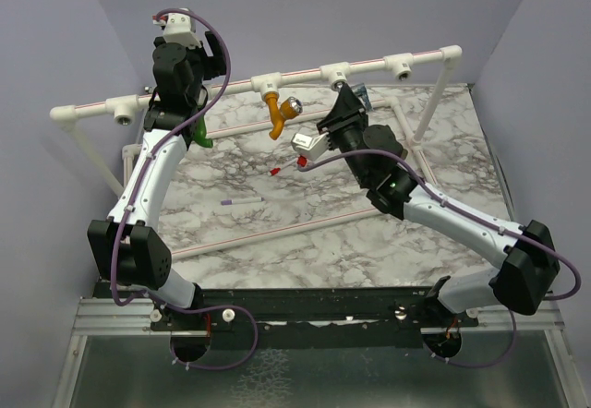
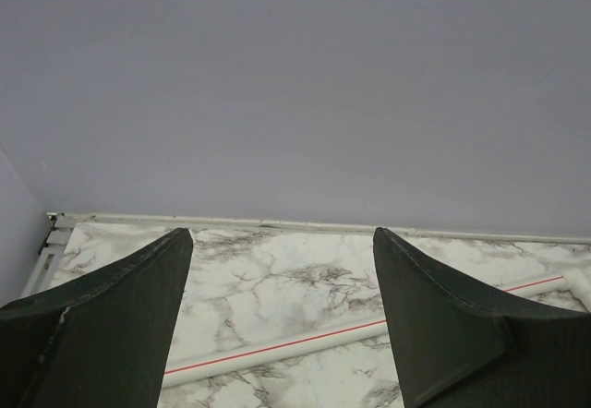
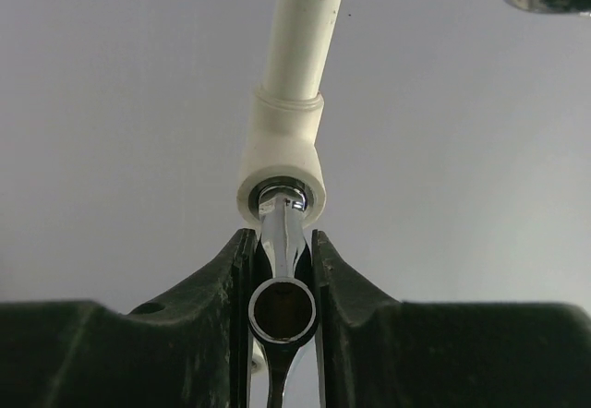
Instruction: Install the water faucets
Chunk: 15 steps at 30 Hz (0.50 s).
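Observation:
My right gripper (image 3: 281, 237) is shut on the grey metal faucet (image 3: 282, 270). The faucet's far end sits in the socket of a white tee (image 3: 282, 163). From above, the right gripper (image 1: 343, 99) reaches up to the pipe rail and partly hides that faucet. The mustard-orange faucet (image 1: 276, 113) with its silver knob hangs from the middle tee. The green faucet (image 1: 201, 134) curves down just below the left arm's wrist; its tee is hidden. My left gripper (image 2: 282, 233) is open with only the marble table between its fingers.
A white pipe rail (image 1: 305, 74) with several tees spans the back of the marble table (image 1: 369, 233). Thin sticks with red tips (image 1: 275, 173) and a purple one (image 1: 242, 201) lie on the table. A red-striped pipe (image 2: 277, 348) lies flat ahead of the left gripper.

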Each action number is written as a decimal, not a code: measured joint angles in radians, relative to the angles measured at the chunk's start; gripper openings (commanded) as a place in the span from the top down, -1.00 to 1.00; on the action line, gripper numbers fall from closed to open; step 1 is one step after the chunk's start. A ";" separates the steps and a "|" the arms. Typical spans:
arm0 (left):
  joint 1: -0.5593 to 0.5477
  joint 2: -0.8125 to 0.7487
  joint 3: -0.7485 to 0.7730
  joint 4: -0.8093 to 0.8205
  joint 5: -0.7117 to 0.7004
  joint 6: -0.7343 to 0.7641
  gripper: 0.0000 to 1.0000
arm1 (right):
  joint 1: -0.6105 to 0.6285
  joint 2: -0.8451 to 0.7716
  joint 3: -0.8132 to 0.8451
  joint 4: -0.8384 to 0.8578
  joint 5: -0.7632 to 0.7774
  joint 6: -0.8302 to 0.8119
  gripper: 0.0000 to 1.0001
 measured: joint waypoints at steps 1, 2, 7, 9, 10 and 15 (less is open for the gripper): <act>0.000 0.000 0.000 0.000 0.000 0.000 -0.61 | 0.000 0.002 0.000 0.001 0.003 -0.001 0.63; 0.000 0.001 0.000 0.000 0.000 0.000 -0.61 | 0.000 0.003 0.000 0.002 0.007 0.004 0.73; 0.000 0.002 0.000 0.002 0.000 0.000 -0.61 | 0.000 0.003 0.000 0.006 0.014 0.027 0.99; 0.000 0.002 0.000 0.002 0.000 0.000 -0.61 | 0.000 0.003 0.000 0.009 0.014 0.049 0.99; 0.000 0.002 0.000 0.002 0.000 0.000 -0.61 | 0.000 0.003 0.000 0.010 0.014 0.063 0.99; 0.000 0.002 0.000 0.002 0.000 0.000 -0.61 | 0.000 0.004 0.000 0.034 0.014 0.201 0.99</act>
